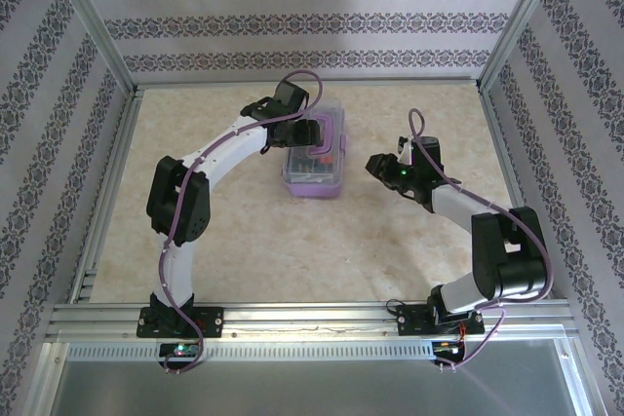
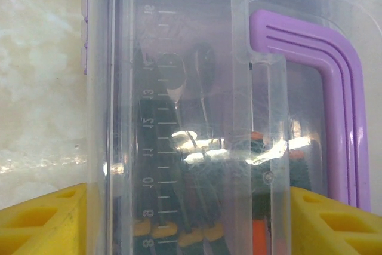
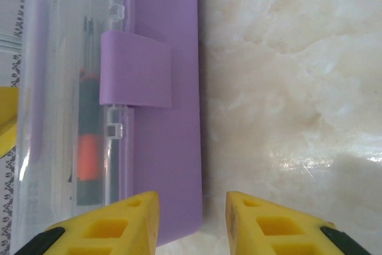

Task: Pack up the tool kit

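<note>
The tool kit [image 1: 314, 158] lies on the table at the centre, towards the back, with its clear lid down over a lilac base. In the left wrist view, dark screwdrivers [image 2: 197, 231] with orange and yellow bands show through the lid [image 2: 197, 58], beside the purple handle [image 2: 334, 88]. My left gripper [image 1: 292, 129] grips the kit's lid. Its left finger [image 2: 42, 219] is beside the lid's edge and the right one is beside the handle. My right gripper [image 1: 375, 163] is just right of the kit, open. The base's side [image 3: 167, 147] with its latch [image 3: 136, 70] is ahead of its left fingertip.
The marble-patterned tabletop [image 1: 409, 231] lies bare to the right of the kit and towards the near edge. Aluminium rails [image 1: 312, 314] frame the table, and patterned walls [image 1: 49, 143] close in on the left, back and right.
</note>
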{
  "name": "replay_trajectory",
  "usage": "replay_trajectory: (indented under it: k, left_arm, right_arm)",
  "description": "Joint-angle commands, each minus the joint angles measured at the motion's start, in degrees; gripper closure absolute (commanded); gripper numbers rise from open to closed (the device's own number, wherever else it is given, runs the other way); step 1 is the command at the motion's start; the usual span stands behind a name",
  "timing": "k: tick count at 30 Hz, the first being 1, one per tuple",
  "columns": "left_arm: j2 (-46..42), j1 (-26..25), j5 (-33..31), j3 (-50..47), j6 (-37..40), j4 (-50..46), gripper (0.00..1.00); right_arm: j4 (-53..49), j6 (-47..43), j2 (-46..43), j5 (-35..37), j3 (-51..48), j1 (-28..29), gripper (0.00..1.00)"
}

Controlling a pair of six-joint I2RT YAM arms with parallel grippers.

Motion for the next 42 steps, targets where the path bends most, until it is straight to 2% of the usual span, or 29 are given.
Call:
replay_trajectory:
  k: [1, 12, 17, 20, 22, 24, 25, 26, 27, 30, 33, 35, 38, 40, 42]
  left_arm:
    - [0.0, -1.9, 7.8, -1.2, -4.4, -1.3, 0.40]
    - [-0.3, -1.9, 7.9, 0.0, -1.8, -3.9, 0.20]
    - [0.0, -1.9, 11.7, 2.0, -2.4, -2.7, 0.09]
    - [-0.3, -1.9, 10.8, 5.7, -1.2, -5.6, 0.00]
    - [-1.8, -1.9, 7.2, 7.3, 0.9, -7.8, 0.00]
    - [-4.1, -1.3, 3.7, 7.9, 3.0, -9.4, 0.00]
    - [-6.0, -1.1, 3.4, 7.5, 3.8, -9.5, 0.00]
    - [-7.7, -1.0, 3.8, 7.0, 5.0, -9.5, 0.00]
    - [-9.9, -1.2, 4.0, 6.5, 6.4, -9.5, 0.00]
    - [-18.0, -1.6, 3.8, 0.1, 9.4, -6.4, 0.00]
    - [-28.0, -1.9, -2.6, -12.8, 9.8, 0.7, 0.00]
    - [-34.2, -1.9, -7.8, -22.6, 9.8, 5.8, 0.00]
    - [-41.8, -1.8, -20.1, -37.8, 10.0, 14.4, 0.00]
    - [-45.9, -1.7, -27.2, -47.0, 12.7, 21.4, 0.00]
    - [-49.5, -1.6, -32.3, -56.2, 18.5, 31.9, 0.00]
  right_arm:
    - [-2.4, -2.5, -3.1, 0.8, -0.4, -0.7, 0.64]
    - [-6.0, -3.7, -6.2, 1.4, 1.0, -1.1, 0.61]
    - [-5.9, -3.0, -5.8, 0.7, 2.1, -1.4, 0.61]
    - [-5.7, -2.6, -5.8, -0.1, 3.3, -1.4, 0.61]
    - [-6.7, -3.3, -6.7, -0.1, 4.6, -1.5, 0.60]
    - [-8.9, -5.0, -8.2, -0.4, 6.6, -1.5, 0.53]
    - [-10.0, -5.8, -9.0, -0.4, 7.8, -1.4, 0.43]
    - [-11.0, -6.5, -9.8, -0.4, 8.8, -1.5, 0.08]
    - [-12.2, -6.8, -10.6, -0.3, 9.9, -1.5, 0.02]
    - [-12.1, -6.6, -13.0, -1.1, 12.1, -1.4, 0.02]
    - [-10.5, -3.0, -15.3, -1.1, 12.3, -1.1, 0.02]
    - [-8.7, -1.0, -16.8, 1.5, 10.3, -0.1, 0.02]
    - [-14.1, -11.4, -18.5, 10.7, 9.5, 2.8, 0.02]
    - [-12.6, -18.0, -19.8, 14.6, 6.9, 3.8, 0.02]
    - [-8.7, -19.8, -21.5, 17.9, 3.1, 4.0, 0.02]
